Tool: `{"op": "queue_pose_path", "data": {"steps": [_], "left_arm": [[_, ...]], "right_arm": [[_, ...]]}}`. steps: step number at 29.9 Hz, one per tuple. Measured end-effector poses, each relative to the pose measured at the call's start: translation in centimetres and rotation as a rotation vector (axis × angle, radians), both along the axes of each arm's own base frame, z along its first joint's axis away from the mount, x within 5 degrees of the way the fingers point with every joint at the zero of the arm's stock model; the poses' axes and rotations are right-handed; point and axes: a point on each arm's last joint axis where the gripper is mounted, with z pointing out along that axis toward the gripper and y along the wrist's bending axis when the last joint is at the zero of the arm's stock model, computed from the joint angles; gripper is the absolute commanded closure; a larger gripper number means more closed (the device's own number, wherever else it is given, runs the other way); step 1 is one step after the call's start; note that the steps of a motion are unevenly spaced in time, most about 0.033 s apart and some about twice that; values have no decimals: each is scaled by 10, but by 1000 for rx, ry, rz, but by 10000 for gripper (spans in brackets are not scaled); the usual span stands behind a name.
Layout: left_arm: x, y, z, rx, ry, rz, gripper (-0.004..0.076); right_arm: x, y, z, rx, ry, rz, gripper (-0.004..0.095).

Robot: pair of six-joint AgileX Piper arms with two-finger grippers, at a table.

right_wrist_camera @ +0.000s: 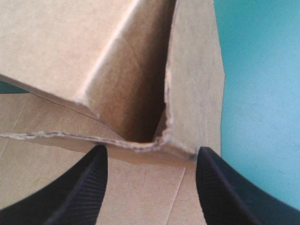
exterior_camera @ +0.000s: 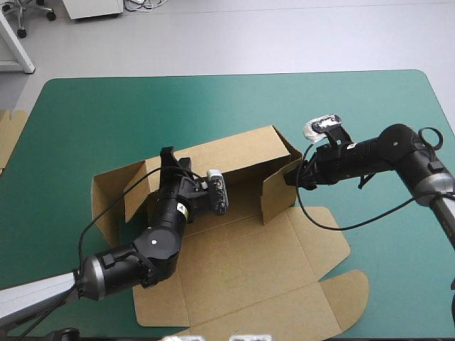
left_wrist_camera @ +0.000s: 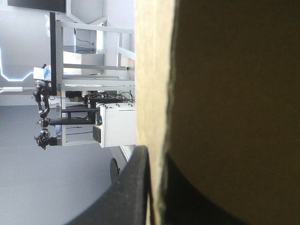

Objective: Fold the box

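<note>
The box (exterior_camera: 242, 259) corner is centred just ahead of the spread right gripper (right_wrist_camera: 152, 152) (the left gripper (left_wrist_camera: 154, 154) is clamped on its wall).

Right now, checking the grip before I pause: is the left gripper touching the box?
Touching. The left wrist view shows the left gripper all but shut on a raised wall of the box, seen edge-on between its two black fingers.
</note>
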Motion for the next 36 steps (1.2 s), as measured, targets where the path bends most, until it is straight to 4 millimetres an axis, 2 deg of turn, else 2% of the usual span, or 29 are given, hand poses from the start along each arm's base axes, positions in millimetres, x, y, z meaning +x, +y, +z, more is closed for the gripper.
{"op": "queue_pose_path", "data": {"steps": [7, 12, 17, 28, 31, 36], "left_arm": [[0, 0, 0, 0, 0, 1, 734], [0, 0, 0, 0, 0, 2, 734], [0, 0, 0, -3, 0, 3, 734], [0, 0, 0, -12, 1, 7, 734], [0, 0, 0, -19, 2, 8, 734], [0, 0, 0, -20, 2, 8, 734]], "right_arm": [[-2, 0, -20, 3, -49, 26, 377], [-2, 2, -23, 27, -88, 46, 383], [-5, 4, -31, 60, -115, 48, 430], [-18, 0, -13, 57, -224, 18, 436], [-24, 1, -16, 28, -264, 8, 436], [-35, 17, -30, -54, -342, 40, 436]]}}
